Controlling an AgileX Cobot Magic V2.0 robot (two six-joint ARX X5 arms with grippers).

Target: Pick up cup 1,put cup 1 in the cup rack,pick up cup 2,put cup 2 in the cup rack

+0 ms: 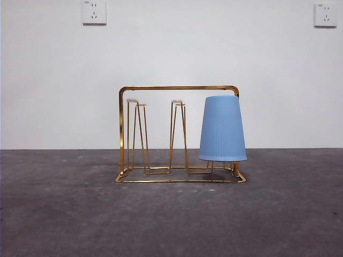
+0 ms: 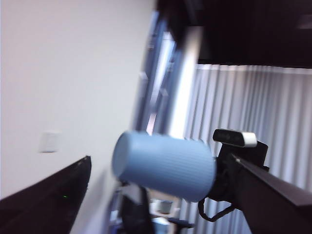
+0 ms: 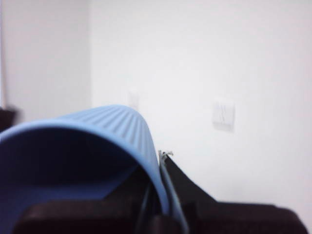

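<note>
A plain white wall [image 1: 171,53] stands behind a dark grey, mottled table [image 1: 171,214]. Two white sockets [image 1: 94,12] sit high on the wall, one near each top corner. The left wrist view shows pale pleated curtains [image 2: 273,107] under a dark ceiling, blurred.

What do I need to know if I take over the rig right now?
Right tool: shut on the rim of the second blue cup, held in the air, out of the front view.
Left tool: waiting aloft, facing that cup.
Cup rack: mid-table. The first blue cup sits upside down at its end, on the right in the front view.
Done: cup 1 racked, cup 2 picked up.
Left: put cup 2 upside down on a free prong.
</note>
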